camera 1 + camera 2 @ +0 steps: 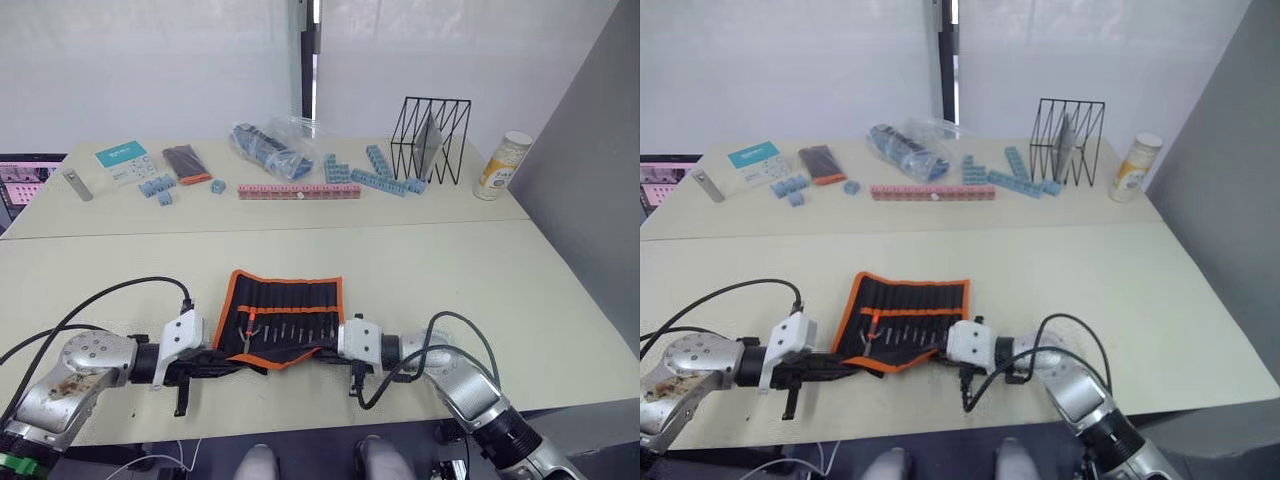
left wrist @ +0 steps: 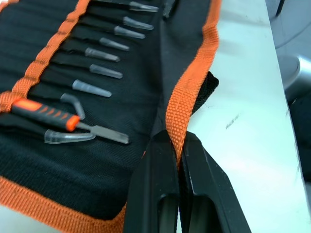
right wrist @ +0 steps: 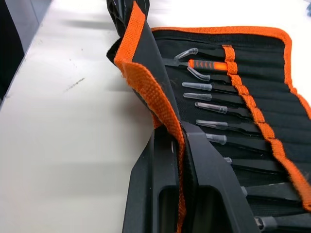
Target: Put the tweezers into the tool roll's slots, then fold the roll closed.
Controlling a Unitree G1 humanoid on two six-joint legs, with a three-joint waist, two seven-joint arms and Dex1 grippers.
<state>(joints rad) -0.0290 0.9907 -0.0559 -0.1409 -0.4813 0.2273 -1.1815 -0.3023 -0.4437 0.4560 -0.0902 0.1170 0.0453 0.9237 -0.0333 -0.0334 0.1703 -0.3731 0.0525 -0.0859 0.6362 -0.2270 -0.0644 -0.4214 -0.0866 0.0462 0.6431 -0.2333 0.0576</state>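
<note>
The tool roll (image 1: 283, 318) is lying open on the near table (image 1: 520, 300), just in front of the robot, with its orange-edged near hem being pinched at both corners. The left gripper (image 2: 179, 154) is clamping its two black fingers on the orange binding at the roll's left near corner, and the right gripper (image 3: 179, 141) is doing the same at the right near corner, so both sets of fingers are closed on fabric with the edging running up between them. Between the two grips the hem is lifting and curling off the tabletop, which tells me the roll is soft and limp, the kind of cloth that sags wherever it is not supported. The tweezers (image 2: 103, 71) are sitting side by side in the slots (image 3: 252, 127) under the orange inner stripe, their clear-capped tips pointing toward the lifted hem; an orange-handled tool (image 2: 46, 112) is tucked in beside them. They look light and smooth, so I would judge they could slide out of their pockets if the roll were tipped steeply or jerked. The woven binding is the sensible place to hold: it is thicker and rougher than the black cloth and looks unlikely to slip. Folding seems to be the step in hand, and it will want both corners carried together so the flap stays even.
</note>
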